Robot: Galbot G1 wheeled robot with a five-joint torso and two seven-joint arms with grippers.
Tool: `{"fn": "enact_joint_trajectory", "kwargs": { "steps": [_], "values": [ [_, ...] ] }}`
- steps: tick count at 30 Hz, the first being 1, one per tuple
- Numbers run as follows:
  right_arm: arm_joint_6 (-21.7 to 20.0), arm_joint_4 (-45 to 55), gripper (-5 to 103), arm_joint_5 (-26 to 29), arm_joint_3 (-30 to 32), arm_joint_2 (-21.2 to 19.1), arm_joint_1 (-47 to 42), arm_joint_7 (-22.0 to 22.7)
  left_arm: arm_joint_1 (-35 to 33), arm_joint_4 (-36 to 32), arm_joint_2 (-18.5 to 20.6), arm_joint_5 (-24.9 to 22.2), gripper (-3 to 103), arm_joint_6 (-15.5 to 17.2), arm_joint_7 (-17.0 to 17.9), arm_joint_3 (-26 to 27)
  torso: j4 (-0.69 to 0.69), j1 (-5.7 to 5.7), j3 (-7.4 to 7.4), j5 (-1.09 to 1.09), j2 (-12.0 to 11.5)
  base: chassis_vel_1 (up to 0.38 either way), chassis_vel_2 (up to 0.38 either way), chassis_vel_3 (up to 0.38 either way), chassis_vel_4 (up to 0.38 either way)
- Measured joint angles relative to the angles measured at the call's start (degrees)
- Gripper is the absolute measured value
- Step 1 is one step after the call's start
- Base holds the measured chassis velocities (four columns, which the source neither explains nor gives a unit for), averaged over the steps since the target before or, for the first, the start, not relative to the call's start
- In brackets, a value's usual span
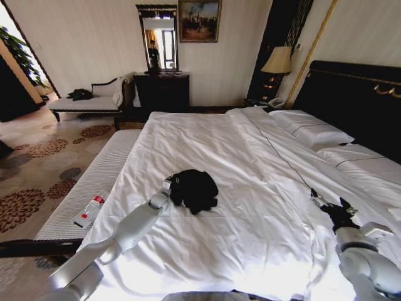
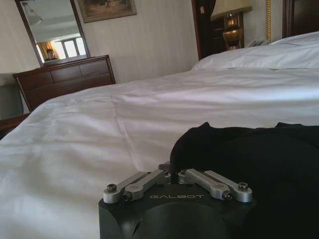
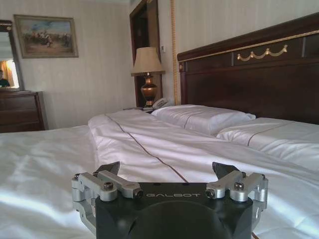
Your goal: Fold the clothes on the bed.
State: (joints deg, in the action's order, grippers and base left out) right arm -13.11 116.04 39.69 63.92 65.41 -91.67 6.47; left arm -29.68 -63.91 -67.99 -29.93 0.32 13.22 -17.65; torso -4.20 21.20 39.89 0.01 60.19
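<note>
Black soft fabric, the clothes (image 1: 195, 189), lies bunched in a crumpled mound on the white duvet (image 1: 250, 207) of the bed (image 1: 351, 94), well short of the pillows (image 1: 313, 132) and toward the bench side of the mattress. No lettering is legible on it; the folds hide the front, and one edge trails loosely toward the near side of the bed. The left gripper (image 1: 169, 187) sits against the near-left edge of the mound, its fingers (image 2: 164, 172) drawn together with the tips at the fabric; whether they pinch cloth cannot be told. The right gripper (image 1: 326, 204) is held well above the duvet, well apart from the garment on the headboard side, fingers (image 3: 110, 169) spread wide and holding nothing.
</note>
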Motion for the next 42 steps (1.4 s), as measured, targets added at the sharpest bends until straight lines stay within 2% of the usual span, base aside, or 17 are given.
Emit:
{"fn": "enact_joint_trajectory", "kwargs": {
  "steps": [2, 7, 9, 10, 13, 14, 17, 18, 20, 22, 23, 27, 28, 31, 32, 36, 42],
  "values": [
    [0.0, 0.0, 100, 0.0, -0.1, -0.2, 0.0, 0.0, 0.0, 0.0, 0.0, 0.0, 1, 0.0, 0.0, 0.0, 0.0, 0.0, 0.0, 0.0, 0.0, 0.0, 0.0, 0.0, 0.0],
    [-2.4, -1.9, 100, 3.5, -3.8, -6.9, 1.5, 0.0, -0.5, 0.1, 0.1, 0.0, 1, 0.0, 0.0, 0.0, -0.01, 0.0, 0.0, -0.01, 0.0, 0.0, 0.0, 0.0, 0.0],
    [-5.1, -3.9, 100, 8.8, -7.3, -11.2, 4.4, -0.1, -0.5, 0.1, 0.0, 0.0, 1, 0.0, 0.2, 0.0, 0.01, 0.0, 0.0, -0.01, 0.0, 0.0, 0.0, 0.0, 0.0],
    [-5.1, -3.9, 100, 8.8, -7.3, -11.2, 4.4, -0.1, -0.5, 0.1, 0.0, 0.0, 1, 0.0, 0.2, 0.0, 0.01, 0.0, 0.0, -0.01, 0.0, 0.0, 0.0, 0.0, 0.0],
    [-9.9, -8.3, 100, 20.0, -14.0, -16.0, 11.4, -0.3, -0.7, -0.3, -0.3, 0.0, 1, 0.1, 0.7, 0.0, 0.01, 0.0, 0.01, 0.01, 0.0, 0.0, 0.0, 0.0, 0.0],
    [-9.9, -8.3, 100, 20.0, -14.0, -16.0, 11.4, -0.3, -0.7, -0.3, -0.3, 0.0, 1, 0.1, 0.7, 0.0, 0.01, 0.0, 0.01, 0.01, 0.0, 0.0, 0.0, 0.0, 0.0],
    [-13.7, -13.2, 100, 31.4, -22.3, -19.1, 20.3, -2.2, -1.0, -1.1, -0.3, 0.0, 1, 0.4, 1.0, 0.0, 0.01, 0.0, 0.0, -0.02, 0.0, 0.0, 0.0, 0.0, 0.0],
    [-13.7, -13.2, 100, 31.4, -22.3, -19.1, 20.3, -2.2, -1.0, -1.1, -0.3, 0.0, 1, 0.4, 1.0, 0.0, 0.01, 0.0, 0.0, -0.02, 0.0, 0.0, 0.0, 0.0, 0.0],
    [-15.0, -18.0, 100, 35.1, -29.9, -19.8, 27.7, -2.9, -1.3, -1.3, -0.3, 0.0, 1, 0.4, 1.1, 0.3, 0.02, 0.0, 0.0, 0.0, 0.0, 0.0, 0.0, 0.0, 0.0],
    [-15.2, -21.6, 100, 35.7, -35.5, -20.0, 32.3, -3.5, -1.6, -1.4, -0.3, 0.0, 1, 0.4, 1.1, 0.5, 0.02, 0.0, 0.01, -0.02, 0.0, 0.0, 0.0, 0.0, 0.0],
    [-15.2, -21.6, 100, 35.7, -35.5, -20.0, 32.3, -3.5, -1.6, -1.4, -0.3, 0.0, 1, 0.4, 1.1, 0.5, 0.02, 0.0, 0.01, -0.02, 0.0, 0.0, 0.0, 0.0, 0.0],
    [-15.3, -29.4, 100, 35.6, -47.2, -18.8, 42.3, -4.6, -2.1, -1.5, -0.3, 0.0, 1, 0.4, 1.3, 0.8, 0.0, 0.01, 0.01, -0.01, 0.0, 0.0, 0.0, 0.0, 0.0],
    [-15.3, -29.4, 100, 35.6, -47.2, -18.8, 42.3, -4.6, -2.1, -1.5, -0.3, 0.0, 1, 0.4, 1.3, 0.8, 0.0, 0.01, 0.01, -0.01, 0.0, 0.0, 0.0, 0.0, 0.0],
    [-15.1, -34.7, 100, 34.9, -55.7, -16.6, 51.5, -5.1, -2.3, -1.3, -0.6, 0.0, 1, 0.4, 1.3, 0.9, 0.01, 0.0, 0.0, -0.04, 0.0, 0.0, 0.0, 0.0, 0.0],
    [-15.1, -34.7, 100, 34.9, -55.7, -16.6, 51.5, -5.1, -2.3, -1.3, -0.6, 0.0, 1, 0.4, 1.3, 0.9, 0.01, 0.0, 0.0, -0.04, 0.0, 0.0, 0.0, 0.0, 0.0],
    [-14.8, -40.4, 100, 33.9, -62.8, -13.1, 58.3, -5.3, -2.3, -0.6, -1.1, 0.1, 1, 0.1, 1.2, 1.3, 0.03, 0.02, 0.01, -0.02, 0.0, 0.0, 0.0, 0.0, 0.0],
    [-14.8, -45.5, 100, 32.6, -66.1, -9.4, 60.7, -5.9, -2.7, -0.4, -0.7, 0.1, 1, -0.6, 0.7, 1.9, -0.01, 0.0, 0.0, -0.02, 0.0, 0.0, 0.0, 0.0, 0.0]
  ]
}}
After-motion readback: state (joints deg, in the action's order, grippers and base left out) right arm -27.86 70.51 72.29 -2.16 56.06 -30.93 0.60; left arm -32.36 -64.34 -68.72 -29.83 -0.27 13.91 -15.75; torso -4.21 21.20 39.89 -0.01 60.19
